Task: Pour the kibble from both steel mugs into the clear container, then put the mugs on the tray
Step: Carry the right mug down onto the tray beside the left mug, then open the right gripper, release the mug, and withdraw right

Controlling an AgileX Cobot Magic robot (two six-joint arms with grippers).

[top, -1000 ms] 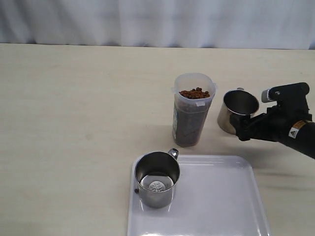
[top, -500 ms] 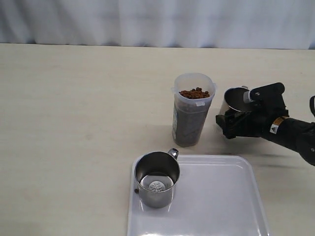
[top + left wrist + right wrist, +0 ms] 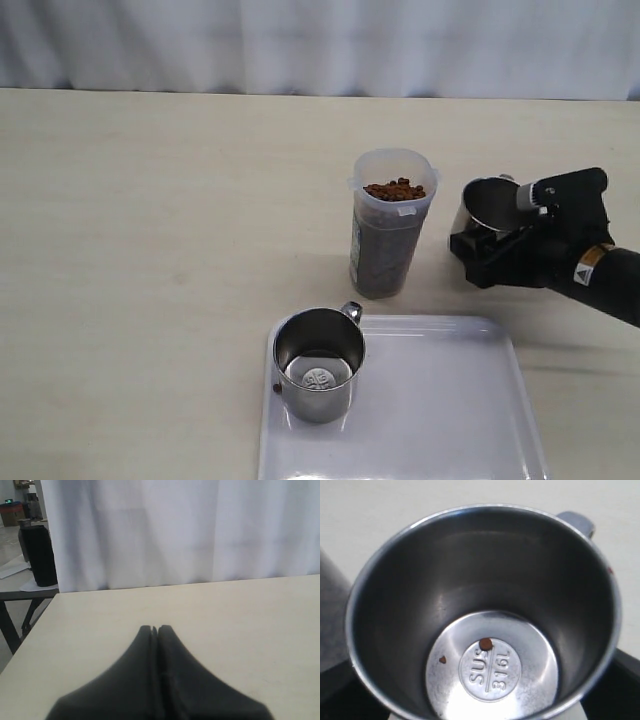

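**A:** Exterior view: how many mugs?
**B:** 2 steel mugs, brushed, cylindrical, w/ loop handles. One is on the glossy white tray, at the left corner nearer the clear container. The other is on the counter, just right of the container.
**A:** Kibble?
**B:** Reddish-brown pellets, nearly up to the container's rim. Right wrist view adds 2 stray bits by the "SUS 316L" stamp.
**A:** Grippers?
**B:** Right gripper has dark fingers either side of the counter mug; can't tell if they press it. Left gripper shows only in left wrist view, pressed together.
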